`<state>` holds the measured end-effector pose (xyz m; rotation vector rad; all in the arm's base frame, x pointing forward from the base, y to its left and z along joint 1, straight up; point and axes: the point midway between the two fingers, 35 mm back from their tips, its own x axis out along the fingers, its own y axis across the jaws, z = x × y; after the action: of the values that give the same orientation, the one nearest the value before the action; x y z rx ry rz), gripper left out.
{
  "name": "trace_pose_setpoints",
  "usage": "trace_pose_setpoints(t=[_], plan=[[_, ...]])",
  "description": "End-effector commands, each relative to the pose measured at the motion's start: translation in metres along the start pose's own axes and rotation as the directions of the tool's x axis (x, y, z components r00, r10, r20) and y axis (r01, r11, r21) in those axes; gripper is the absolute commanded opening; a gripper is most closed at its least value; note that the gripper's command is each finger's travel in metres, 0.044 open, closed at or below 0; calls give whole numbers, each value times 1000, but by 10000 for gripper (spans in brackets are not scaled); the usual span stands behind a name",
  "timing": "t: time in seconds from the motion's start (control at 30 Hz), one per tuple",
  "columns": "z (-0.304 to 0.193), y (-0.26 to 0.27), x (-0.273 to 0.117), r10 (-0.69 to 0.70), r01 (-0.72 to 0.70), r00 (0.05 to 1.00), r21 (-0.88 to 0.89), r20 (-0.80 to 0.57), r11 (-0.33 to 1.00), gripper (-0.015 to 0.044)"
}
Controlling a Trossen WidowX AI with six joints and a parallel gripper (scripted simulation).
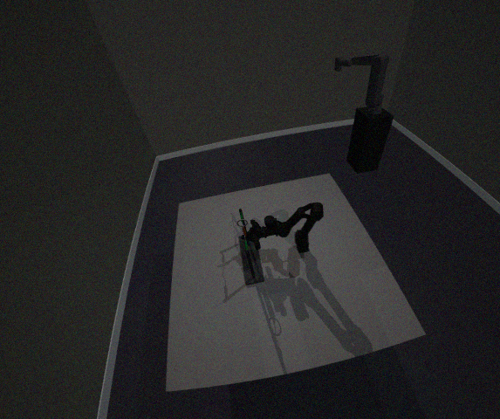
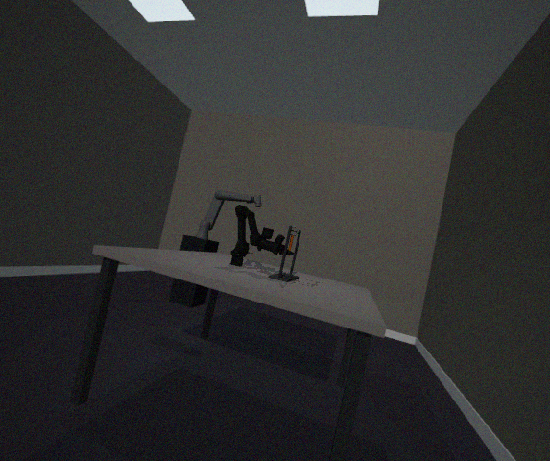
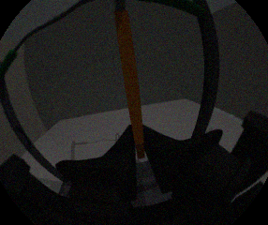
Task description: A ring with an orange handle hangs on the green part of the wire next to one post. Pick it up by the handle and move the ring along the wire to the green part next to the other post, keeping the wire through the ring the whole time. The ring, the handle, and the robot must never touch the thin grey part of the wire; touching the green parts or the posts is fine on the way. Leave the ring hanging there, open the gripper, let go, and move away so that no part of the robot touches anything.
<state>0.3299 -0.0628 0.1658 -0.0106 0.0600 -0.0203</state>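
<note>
My gripper (image 1: 248, 235) (image 2: 288, 252) (image 3: 135, 127) is shut on the lower end of the orange handle (image 1: 243, 231) (image 2: 291, 242) (image 3: 130, 75). The handle stands nearly upright between the left post (image 3: 12, 117) and the right post (image 3: 212, 70) in the wrist view. The ring (image 1: 242, 223) shows as a thin outline around the wire line in the top view; it is out of the wrist view, above the top edge. Green wire shows at the left post's top and near the right post's top. Whether the ring touches the wire is too small to tell.
The dark stand base (image 1: 255, 276) (image 2: 283, 277) sits on the white table (image 1: 204, 352) (image 2: 334, 303), with both posts rising from it beside my gripper. A grey arm on a dark pedestal (image 1: 369, 140) (image 2: 189, 292) stands away from the table.
</note>
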Motion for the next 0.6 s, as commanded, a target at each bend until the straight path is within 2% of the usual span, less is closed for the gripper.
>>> trace_pose_setpoints(t=[0.0, 0.57], plan=[[-3, 5, -2, -10, 10, 1000, 14, -6, 1000, -150], [-2, 28, -1, -111, 111, 994, 66, -8, 992, -150]])
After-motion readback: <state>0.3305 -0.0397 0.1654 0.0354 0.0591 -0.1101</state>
